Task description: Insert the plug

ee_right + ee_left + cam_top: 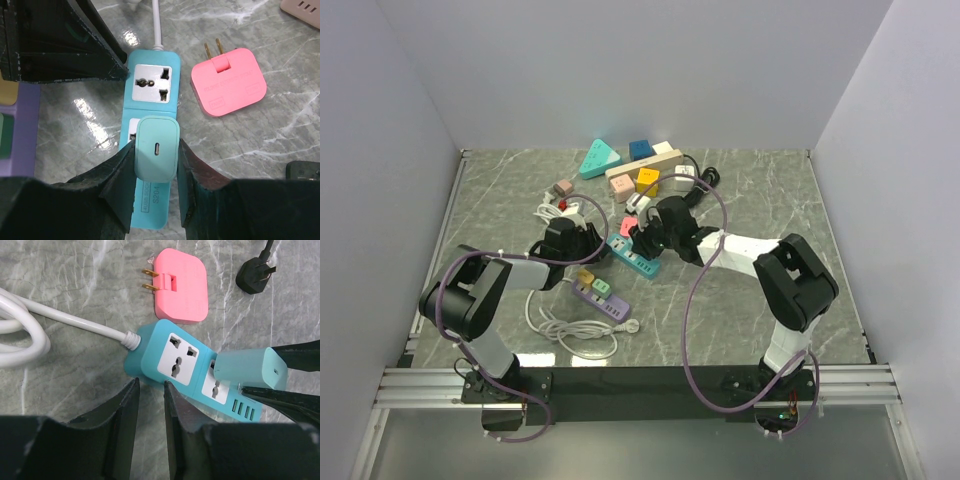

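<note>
The right gripper (155, 156) is clamped on the mint USB charger (157, 132), one finger on each flat side. It holds the charger over the teal power strip (150, 62), at the second socket from the cable end; the prongs are hidden underneath. I judge the charger light, rigid and smooth-shelled, so it may twist in the grip when pushed, and those broad sides are the right hold. The strip looks light too and could slide. The left gripper (151, 386) stands part-open and empty just beside the strip's cable end; contact is unclear. Counted: one charger, one teal strip with two universal sockets and four USB slots, one white cable (75, 324). Beyond the strip lie one pink two-pronged adapter (230, 86) and, farther, one black plug (255, 271).
</note>
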Robot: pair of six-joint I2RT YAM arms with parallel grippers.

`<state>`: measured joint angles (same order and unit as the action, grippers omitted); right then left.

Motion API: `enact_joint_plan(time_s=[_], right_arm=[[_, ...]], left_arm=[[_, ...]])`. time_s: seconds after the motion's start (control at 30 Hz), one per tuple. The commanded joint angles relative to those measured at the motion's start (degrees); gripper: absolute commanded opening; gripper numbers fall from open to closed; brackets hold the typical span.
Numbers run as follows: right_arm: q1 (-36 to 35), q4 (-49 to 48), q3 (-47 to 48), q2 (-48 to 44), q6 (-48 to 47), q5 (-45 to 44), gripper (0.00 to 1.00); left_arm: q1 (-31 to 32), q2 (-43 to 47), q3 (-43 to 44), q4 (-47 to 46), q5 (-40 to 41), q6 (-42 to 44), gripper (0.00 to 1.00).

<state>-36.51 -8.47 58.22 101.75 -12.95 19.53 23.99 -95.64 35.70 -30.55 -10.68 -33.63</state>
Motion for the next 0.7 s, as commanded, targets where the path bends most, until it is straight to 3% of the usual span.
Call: enact_joint_plan(time_s=[0.0,0.67], right_arm=[[-0.93,3.2,1.55,2.83,-0.59,-0.63,0.0],[-1.37,2.94,-0.99,4.95,1.26,-0.9,0.0]], left_arm=[[0.27,-0.96,2.26,-0.74,-0.05,1.28,0.32],[0.27,-0.43,2.0,-0.39,-0.13,1.55,0.32]])
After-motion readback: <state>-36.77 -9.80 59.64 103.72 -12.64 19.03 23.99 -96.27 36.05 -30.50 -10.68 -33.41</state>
